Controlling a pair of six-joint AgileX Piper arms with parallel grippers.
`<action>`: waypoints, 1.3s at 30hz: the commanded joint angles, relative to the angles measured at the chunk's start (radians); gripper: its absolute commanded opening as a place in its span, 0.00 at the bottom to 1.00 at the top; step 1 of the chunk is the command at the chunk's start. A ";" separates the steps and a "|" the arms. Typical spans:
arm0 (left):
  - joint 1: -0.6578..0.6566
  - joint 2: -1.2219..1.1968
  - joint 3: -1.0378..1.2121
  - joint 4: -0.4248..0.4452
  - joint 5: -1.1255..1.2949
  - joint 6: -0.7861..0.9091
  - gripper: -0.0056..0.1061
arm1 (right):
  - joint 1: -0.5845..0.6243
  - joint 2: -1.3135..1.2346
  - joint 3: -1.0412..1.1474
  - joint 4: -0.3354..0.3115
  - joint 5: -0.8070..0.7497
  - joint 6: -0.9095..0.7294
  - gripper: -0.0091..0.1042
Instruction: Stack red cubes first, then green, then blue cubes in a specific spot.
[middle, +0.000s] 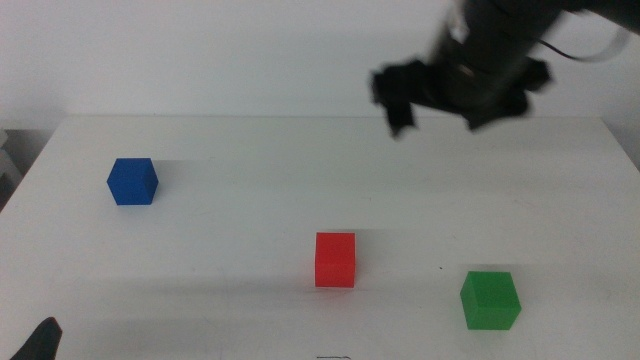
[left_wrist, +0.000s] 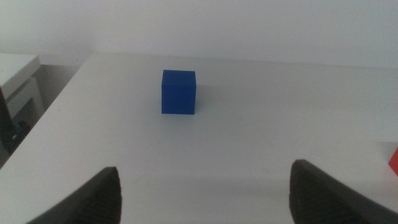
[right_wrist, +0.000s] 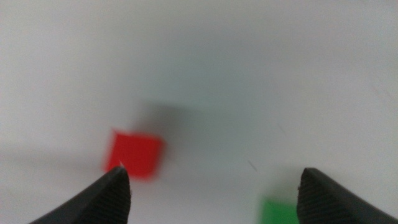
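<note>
The red cube (middle: 335, 259) sits alone on the white table near the middle front. To its right, nearer the front edge, rests the green cube (middle: 490, 299). The blue cube (middle: 132, 181) stands at the far left. My right gripper (middle: 400, 105) hangs blurred high above the table's back right, open and empty. Its wrist view shows a blurred red cube (right_wrist: 134, 153) and part of the green cube (right_wrist: 281, 211) below the open right gripper (right_wrist: 214, 190). My left gripper (middle: 40, 340) waits at the front left corner, and between its wide-apart jaws the blue cube (left_wrist: 178, 91) shows.
The white table (middle: 250, 220) carries only the three cubes. Its left edge (left_wrist: 56, 99) runs close to the blue cube, with a pale ledge beyond it.
</note>
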 joint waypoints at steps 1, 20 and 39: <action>-0.001 -0.021 -0.004 -0.003 -0.073 -0.013 0.86 | -0.007 -0.128 0.107 -0.060 0.061 0.020 0.90; -0.001 -0.021 -0.004 -0.003 -0.073 -0.013 0.86 | -0.225 -0.175 0.569 0.162 -0.199 -0.032 0.73; -0.001 -0.021 -0.004 -0.003 -0.073 -0.013 0.86 | -0.226 0.026 0.672 0.134 -0.380 -0.063 0.68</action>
